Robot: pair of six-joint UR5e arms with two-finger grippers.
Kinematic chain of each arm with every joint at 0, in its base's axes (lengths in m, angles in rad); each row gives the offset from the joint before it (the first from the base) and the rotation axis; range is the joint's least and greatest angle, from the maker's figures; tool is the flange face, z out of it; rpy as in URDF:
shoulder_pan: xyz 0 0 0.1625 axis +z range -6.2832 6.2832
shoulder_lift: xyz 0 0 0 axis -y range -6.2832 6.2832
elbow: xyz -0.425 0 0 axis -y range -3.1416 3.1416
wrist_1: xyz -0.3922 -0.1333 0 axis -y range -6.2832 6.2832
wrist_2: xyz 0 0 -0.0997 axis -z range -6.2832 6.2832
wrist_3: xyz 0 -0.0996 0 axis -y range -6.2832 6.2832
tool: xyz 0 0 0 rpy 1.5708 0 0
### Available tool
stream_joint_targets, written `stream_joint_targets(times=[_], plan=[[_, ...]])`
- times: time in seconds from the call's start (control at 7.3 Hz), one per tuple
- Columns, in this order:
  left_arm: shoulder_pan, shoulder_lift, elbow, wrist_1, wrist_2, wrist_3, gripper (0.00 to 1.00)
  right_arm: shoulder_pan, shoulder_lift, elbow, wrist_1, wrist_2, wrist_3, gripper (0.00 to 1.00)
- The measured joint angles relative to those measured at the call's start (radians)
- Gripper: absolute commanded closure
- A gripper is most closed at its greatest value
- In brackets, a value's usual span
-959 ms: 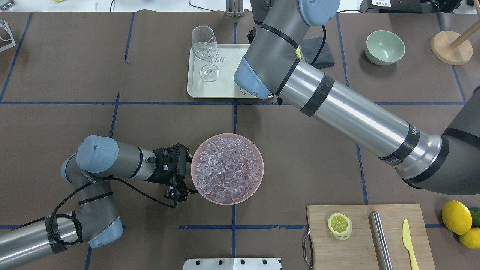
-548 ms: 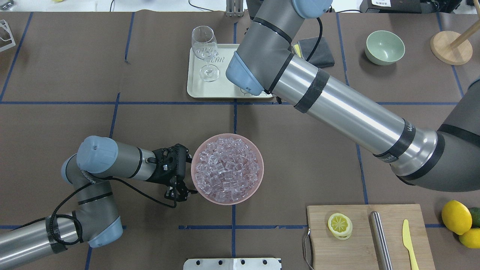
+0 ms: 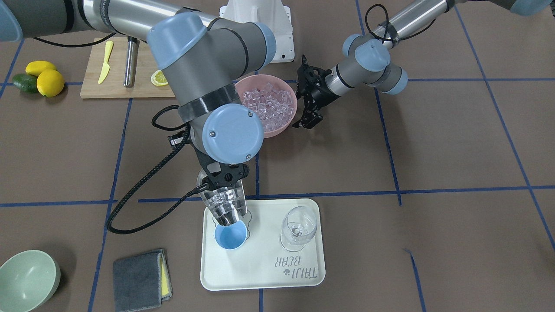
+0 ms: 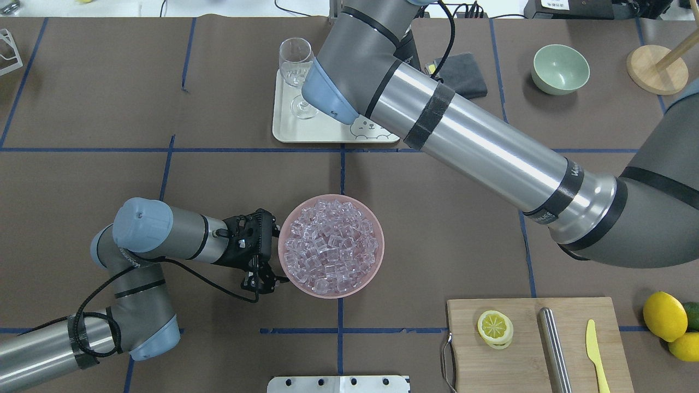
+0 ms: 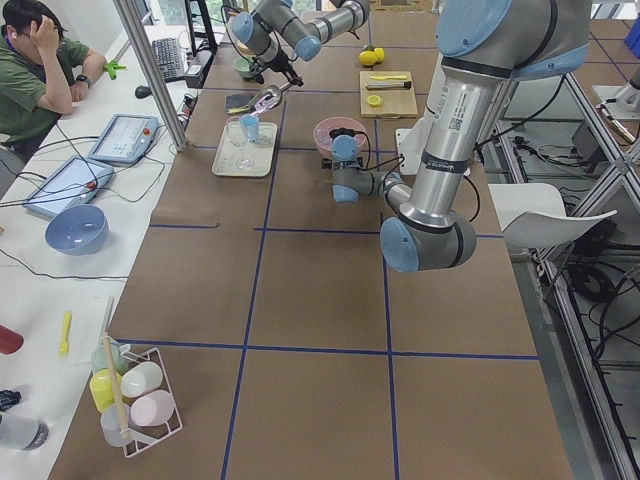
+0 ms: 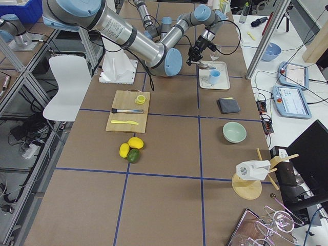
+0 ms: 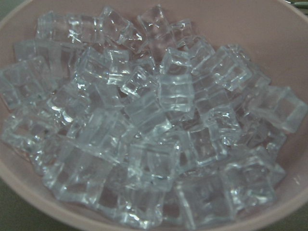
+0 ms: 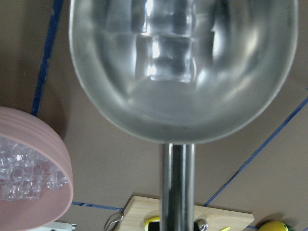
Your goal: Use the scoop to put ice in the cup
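Note:
The light-blue cup (image 3: 230, 237) stands on a cream tray (image 3: 299, 277). My right gripper (image 3: 223, 174) is shut on the handle of the steel scoop (image 3: 222, 207), which tilts mouth-down over the cup's rim. A few ice cubes (image 8: 166, 57) lie near the scoop's (image 8: 183, 91) front lip. In the overhead view my right arm hides the cup and scoop. The heap of ice (image 4: 330, 245) fills a pink bowl (image 4: 377, 267). My left gripper (image 4: 263, 281) sits at the bowl's near-left rim and is wide open. The left wrist view shows the ice (image 7: 154, 125) in the bowl.
A stemmed wine glass (image 3: 298, 227) stands on the tray beside the cup. A grey cloth (image 3: 141, 274) and green bowl (image 3: 27, 279) lie nearby. A cutting board (image 4: 538, 344) holds a lemon half, steel cylinder and yellow knife. Lemons (image 4: 664, 316) lie at the right edge.
My right arm's elbow and wrist have swung left and away over the tray, now covering part of the wine glass. The left arm and the pink bowl have not moved.

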Motion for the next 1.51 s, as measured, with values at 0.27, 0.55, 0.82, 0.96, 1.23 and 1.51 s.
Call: stream_joint_targets(times=[0.27,0.55,0.82,0.96,1.23,1.51], plan=[[0.0,-0.001,-0.001,0.0,0.0,-0.002,0.0,0.008,0.01,-0.008,-0.041,-0.013,-0.017,1.0],[0.0,-0.001,-0.001,-0.001,0.0,-0.002,0.0,0.021,0.024,-0.015,-0.083,-0.029,-0.044,1.0],[0.0,-0.001,-0.002,-0.002,0.0,-0.002,0.0,0.022,0.029,-0.02,-0.09,-0.037,-0.052,1.0],[0.001,0.0,-0.002,-0.002,0.0,-0.002,0.0,0.022,0.03,-0.02,-0.091,-0.041,-0.054,1.0],[0.001,0.0,-0.001,-0.002,0.0,-0.002,0.0,0.021,0.03,-0.02,-0.091,-0.044,-0.057,1.0],[0.001,0.0,0.0,-0.002,0.0,-0.002,0.0,0.021,0.03,-0.019,-0.091,-0.048,-0.057,1.0]])
